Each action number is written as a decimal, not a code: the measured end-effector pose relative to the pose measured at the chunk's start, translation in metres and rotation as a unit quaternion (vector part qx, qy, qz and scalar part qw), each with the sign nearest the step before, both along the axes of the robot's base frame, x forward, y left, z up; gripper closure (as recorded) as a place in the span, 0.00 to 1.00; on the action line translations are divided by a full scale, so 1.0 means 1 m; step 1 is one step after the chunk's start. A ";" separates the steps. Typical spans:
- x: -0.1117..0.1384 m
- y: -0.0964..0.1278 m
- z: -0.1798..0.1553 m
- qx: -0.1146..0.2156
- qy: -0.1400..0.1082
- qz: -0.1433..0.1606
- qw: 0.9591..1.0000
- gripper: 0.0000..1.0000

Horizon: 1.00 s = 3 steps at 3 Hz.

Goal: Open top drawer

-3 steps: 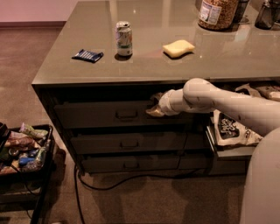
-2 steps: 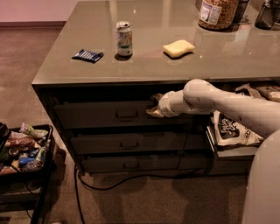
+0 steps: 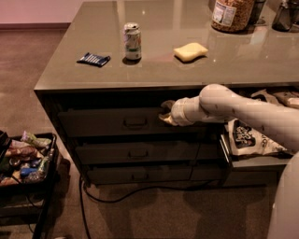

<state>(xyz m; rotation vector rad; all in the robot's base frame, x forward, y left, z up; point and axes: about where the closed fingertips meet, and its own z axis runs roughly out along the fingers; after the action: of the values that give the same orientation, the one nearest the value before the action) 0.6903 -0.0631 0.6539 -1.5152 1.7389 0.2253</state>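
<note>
The top drawer (image 3: 98, 123) is a wide dark grey-green front just under the counter top, with a small pull handle (image 3: 135, 123) at its middle. It sits about level with the drawers below. My gripper (image 3: 165, 113) is at the upper edge of this drawer front, a short way right of the handle and not on it. The white arm (image 3: 243, 109) reaches in from the right.
On the counter (image 3: 187, 70) stand a drink can (image 3: 132, 41), a yellow sponge (image 3: 190, 51), a blue packet (image 3: 93, 59) and a jar (image 3: 232, 13). Two lower drawers (image 3: 135, 153) are shut. A narrower drawer with snack bags (image 3: 254, 140) stands open on the right. A black cart (image 3: 28, 161) is on the left, and a cable (image 3: 140, 196) lies on the floor.
</note>
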 end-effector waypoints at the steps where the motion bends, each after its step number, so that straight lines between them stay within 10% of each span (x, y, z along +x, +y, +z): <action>1: 0.002 0.000 0.005 0.000 0.000 0.000 1.000 1.00; 3: 0.003 -0.001 0.009 0.000 0.000 0.000 1.000 0.82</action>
<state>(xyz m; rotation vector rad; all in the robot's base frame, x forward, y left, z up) 0.6935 -0.0639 0.6627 -1.5152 1.7388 0.2254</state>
